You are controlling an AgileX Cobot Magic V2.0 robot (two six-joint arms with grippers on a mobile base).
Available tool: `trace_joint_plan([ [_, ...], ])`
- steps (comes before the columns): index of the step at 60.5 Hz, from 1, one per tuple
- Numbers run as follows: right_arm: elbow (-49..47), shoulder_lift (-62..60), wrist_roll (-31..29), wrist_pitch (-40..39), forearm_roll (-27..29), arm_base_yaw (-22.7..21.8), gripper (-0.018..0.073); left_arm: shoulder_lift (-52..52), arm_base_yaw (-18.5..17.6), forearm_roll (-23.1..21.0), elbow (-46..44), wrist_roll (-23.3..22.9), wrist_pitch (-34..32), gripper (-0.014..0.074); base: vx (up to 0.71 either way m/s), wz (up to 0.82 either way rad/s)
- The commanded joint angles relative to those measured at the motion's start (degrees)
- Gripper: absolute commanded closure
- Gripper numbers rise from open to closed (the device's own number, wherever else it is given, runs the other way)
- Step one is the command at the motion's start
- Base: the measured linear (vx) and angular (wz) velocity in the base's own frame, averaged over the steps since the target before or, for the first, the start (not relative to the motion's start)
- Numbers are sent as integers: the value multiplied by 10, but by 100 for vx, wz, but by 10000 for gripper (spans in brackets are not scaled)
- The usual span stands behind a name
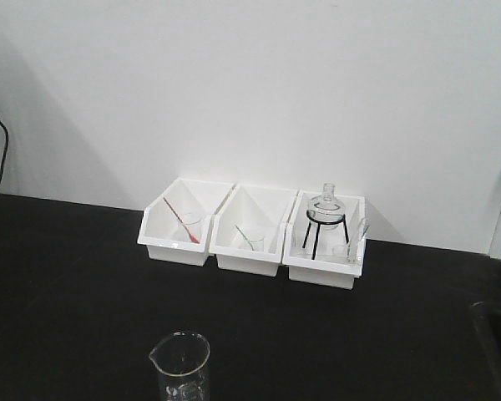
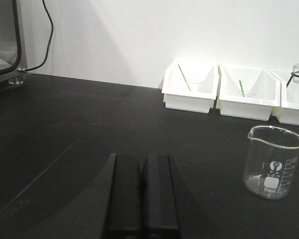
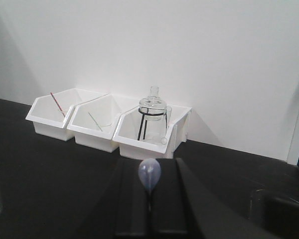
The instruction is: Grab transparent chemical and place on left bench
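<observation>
My right gripper point(image 3: 149, 195) is squeezed tight on a dropper point(image 3: 149, 174). Its round bulb sticks out past my fingers, above the right part of the bench. Only my right wrist view shows this. My left gripper point(image 2: 142, 162) is pressed together with nothing in it, and only my left wrist view shows that. The glass beaker point(image 2: 272, 162) stands near it. Farther back, three white bins point(image 1: 249, 251) sit by the wall. The front view shows just the beaker and bins.
</observation>
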Motion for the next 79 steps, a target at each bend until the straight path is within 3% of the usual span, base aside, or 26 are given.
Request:
trace_joint_plan([
  [1, -16, 3, -1, -15, 0, -3, 567, -11, -1, 0, 9, -4, -45, 600, 6, -5],
  [9, -16, 3, -33, -15, 0, -3, 567, -11, -1, 0, 9, -4, -45, 600, 4, -4],
  [26, -17, 8, -34, -30, 2, -3, 567, -11, -1, 0, 9, -4, -45, 600, 1, -2],
  [31, -29, 28, -36, -76, 2, -3, 567, -11, -1, 0, 9, -4, -45, 600, 0, 0],
  [42, -119, 165, -67, -286, -39, -3, 562, -11, -1, 0, 9, -4, -45, 600, 0, 0],
  [54, -245, 346, -56, -374, -20, 1, 562, -11, -1, 0, 9, -4, -45, 600, 0, 0],
  [62, -317, 432, -59, -349, 26, 70, 562, -11, -1, 0, 9, -4, -45, 600, 0, 0],
  [72, -420, 546, -149, -145, 90, 237, 562, -11, -1, 0, 9, -4, -45, 600, 0, 0],
  [79, -479, 627, -206, -125, 143, 292, 560, -11, -1, 0, 9, -4, -45, 600, 0, 0],
])
